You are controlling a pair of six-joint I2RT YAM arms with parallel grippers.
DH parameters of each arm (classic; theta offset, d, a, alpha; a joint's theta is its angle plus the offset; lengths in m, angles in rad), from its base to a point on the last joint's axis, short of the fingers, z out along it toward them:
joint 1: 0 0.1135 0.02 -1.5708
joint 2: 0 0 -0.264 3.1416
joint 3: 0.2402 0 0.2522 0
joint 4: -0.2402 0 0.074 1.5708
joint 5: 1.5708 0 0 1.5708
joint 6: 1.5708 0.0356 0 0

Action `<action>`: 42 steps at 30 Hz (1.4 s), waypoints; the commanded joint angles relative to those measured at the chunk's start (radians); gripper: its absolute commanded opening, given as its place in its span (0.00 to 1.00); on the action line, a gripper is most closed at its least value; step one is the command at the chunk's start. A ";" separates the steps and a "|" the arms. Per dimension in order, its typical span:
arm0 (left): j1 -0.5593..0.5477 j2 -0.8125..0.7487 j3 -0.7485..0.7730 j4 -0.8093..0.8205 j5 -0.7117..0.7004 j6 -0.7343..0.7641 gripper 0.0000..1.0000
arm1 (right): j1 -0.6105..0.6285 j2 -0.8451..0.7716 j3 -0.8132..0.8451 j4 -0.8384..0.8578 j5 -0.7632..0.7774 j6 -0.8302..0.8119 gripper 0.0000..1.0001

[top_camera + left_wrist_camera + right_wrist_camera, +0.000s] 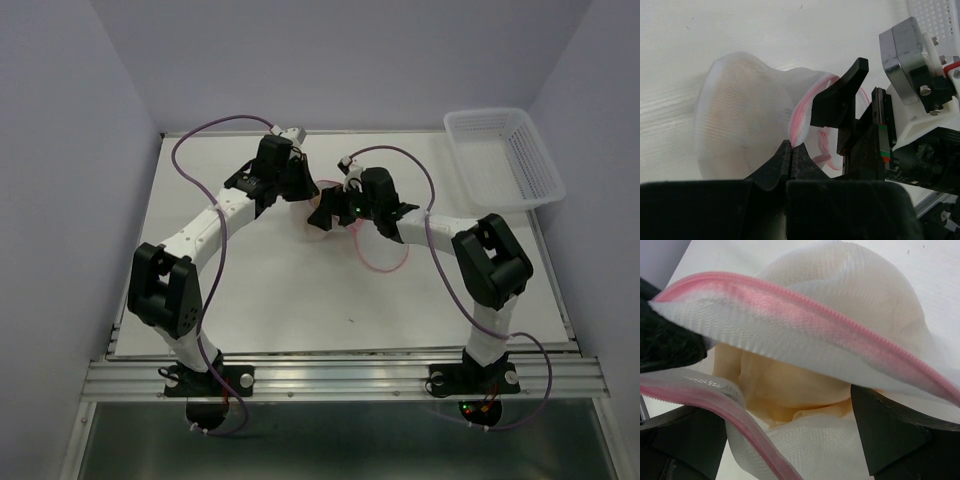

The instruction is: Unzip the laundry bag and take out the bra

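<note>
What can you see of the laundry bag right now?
The laundry bag is a white see-through mesh dome with a pink zipper, partly open, tan bra showing inside. It lies on the table. The left gripper pinches its rim; the open right gripper straddles the lower lip.

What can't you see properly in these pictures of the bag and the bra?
Right wrist view: the pink-edged flap of the laundry bag covers part of the bra.
Top view: both arms cover most of the laundry bag; only a small bit of the bra can be seen.
Left wrist view: the left claw hides the rim it pinches.
The zipper pull isn't visible anywhere.
</note>
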 commanded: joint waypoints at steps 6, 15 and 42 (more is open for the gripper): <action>-0.008 -0.025 -0.005 0.062 0.084 -0.004 0.00 | 0.000 0.085 0.010 0.245 0.015 0.082 1.00; -0.008 -0.019 -0.023 0.075 0.104 -0.014 0.00 | 0.009 0.108 -0.036 0.377 0.035 0.084 0.43; 0.024 -0.004 -0.019 0.029 0.008 -0.031 0.00 | 0.009 -0.151 -0.185 0.203 -0.002 -0.159 1.00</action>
